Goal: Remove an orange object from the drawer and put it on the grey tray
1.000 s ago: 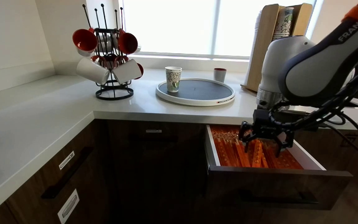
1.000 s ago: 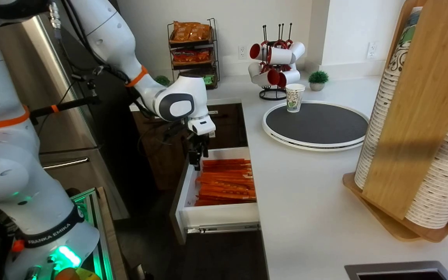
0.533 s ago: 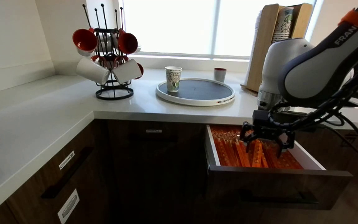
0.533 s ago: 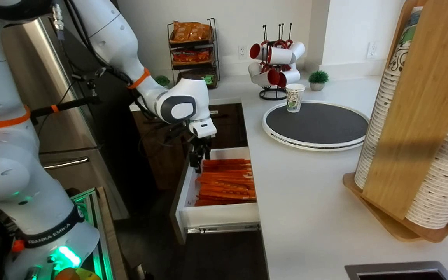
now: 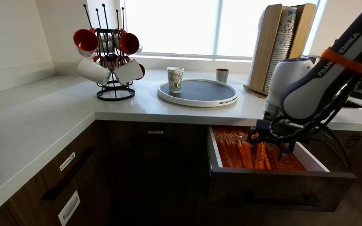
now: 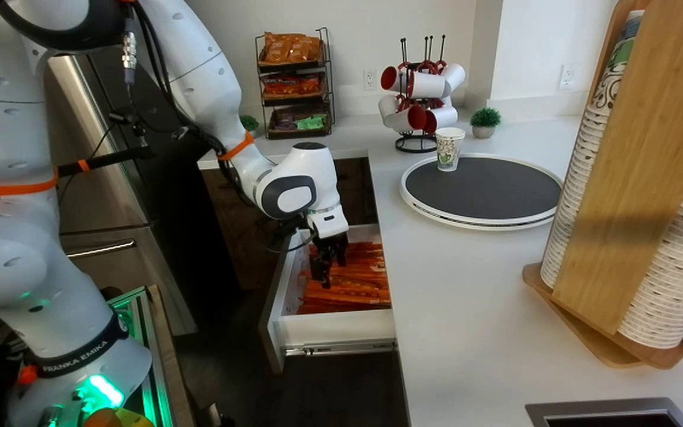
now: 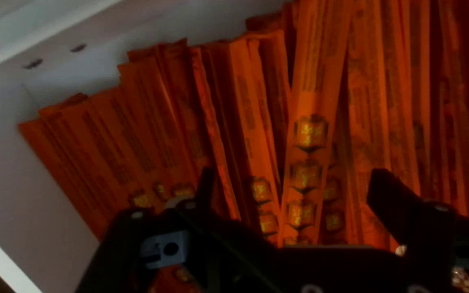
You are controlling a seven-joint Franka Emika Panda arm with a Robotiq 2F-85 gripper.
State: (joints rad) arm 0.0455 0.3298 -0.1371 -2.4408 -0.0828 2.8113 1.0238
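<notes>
- Take the long orange packet (image 7: 312, 114) as likeliest target: lying in the pulled-out drawer (image 6: 338, 327), on top of other orange packets (image 7: 108, 146).
- Note jaws parted wide and holding nothing, with that packet between the fingertips (image 7: 385, 195) in the wrist view; hard to make out whether touching the packets.
- Expect little weight: probably something slim and stiff, thinly wrapped, smooth enough to slip, easier to crease than to break.
- Best pinched across its narrow width, around the gold emblems (image 7: 305, 175), as near mid-length as possible, to limit tipping; avoid biting deep, for fear of lifting other packets too.
- Inside the drawer, see packets laid side by side within pale walls (image 7: 27, 175); unable to name the speckled brownish patch (image 5: 229, 137) toward the back.
- On the surface (image 6: 460, 302) above, find the grey tray (image 6: 490, 196), bearing a patterned paper cup (image 6: 449, 151) near its rim; aim apart from that cup.
- Near the tray, spot a wooden holder (image 6: 632, 178) filled with stacked paper cups (image 6: 673, 279).
</notes>
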